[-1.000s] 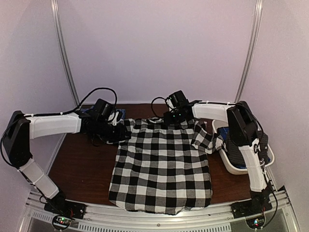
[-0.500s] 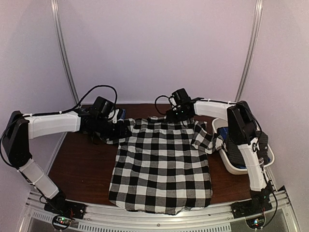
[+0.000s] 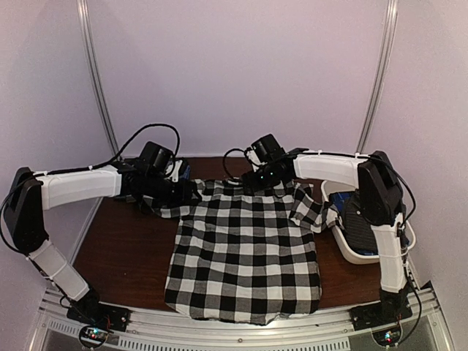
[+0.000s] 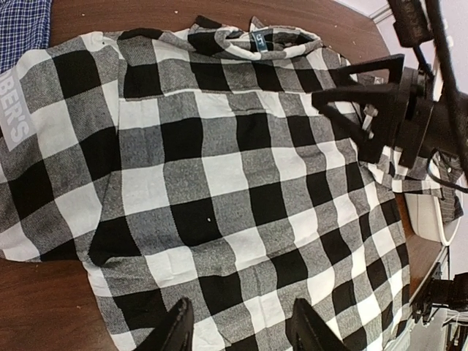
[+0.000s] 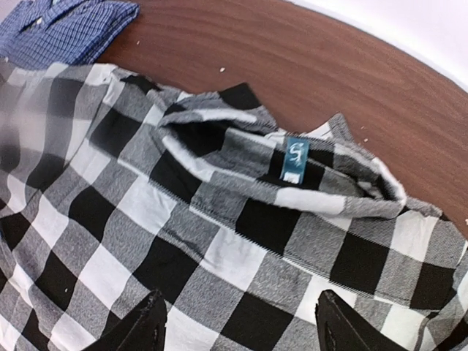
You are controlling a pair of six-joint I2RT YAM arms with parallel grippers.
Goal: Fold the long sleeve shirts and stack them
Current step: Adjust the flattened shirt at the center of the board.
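Top external view: the checked shirt (image 3: 245, 248) lies spread on the counter (image 3: 124, 241). My left hand (image 4: 241, 325) and right hand (image 5: 245, 322) are close together, empty.

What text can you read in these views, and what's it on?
"BER'S": the end of a word cut off by the frame edge, on a pale strip stuck to the checked shirt, left wrist view.
Teal neck tag: one white mark, too blurred to read.
Nothing else is legible.

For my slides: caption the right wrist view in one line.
Right gripper, jaws open, poised over the collar of the black-and-white checked shirt on the brown table, a blue shirt beyond.
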